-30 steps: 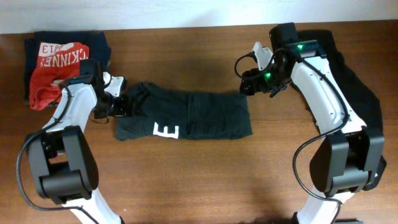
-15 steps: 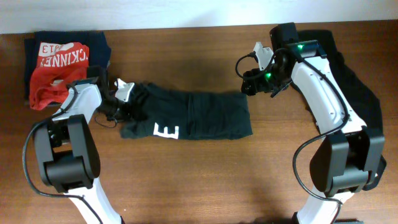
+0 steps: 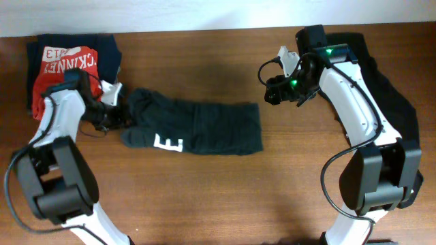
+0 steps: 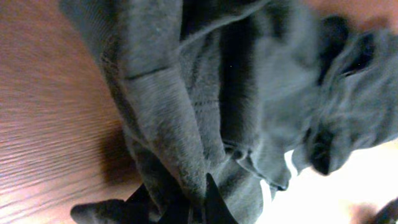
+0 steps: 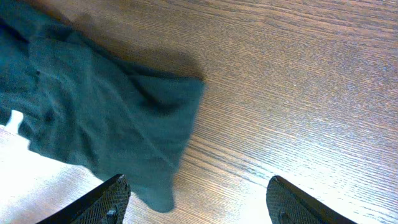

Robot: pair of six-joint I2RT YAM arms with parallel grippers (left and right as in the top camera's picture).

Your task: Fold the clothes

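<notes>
A dark green shirt (image 3: 204, 128) lies folded into a long band across the middle of the table, with a white letter (image 3: 167, 143) on its front edge. My left gripper (image 3: 122, 113) is shut on the bunched left end of the shirt. In the left wrist view the fabric (image 4: 205, 93) fills the frame and is pinched between the dark jaw tips of that gripper (image 4: 193, 208). My right gripper (image 3: 272, 92) hangs open above bare wood just past the shirt's right end. In the right wrist view its fingers (image 5: 109, 199) stand wide apart, and the shirt's corner (image 5: 93, 106) lies at left.
A folded pile with a red lettered shirt (image 3: 65, 68) on navy cloth sits at the back left corner, close behind my left arm. A black cloth (image 3: 392, 88) lies along the right side under the right arm. The wooden table (image 3: 225, 197) shows in front.
My left gripper closed on the shirt's left end and pulled back to the left. The whole shirt slid left with it. The right arm has not moved.
</notes>
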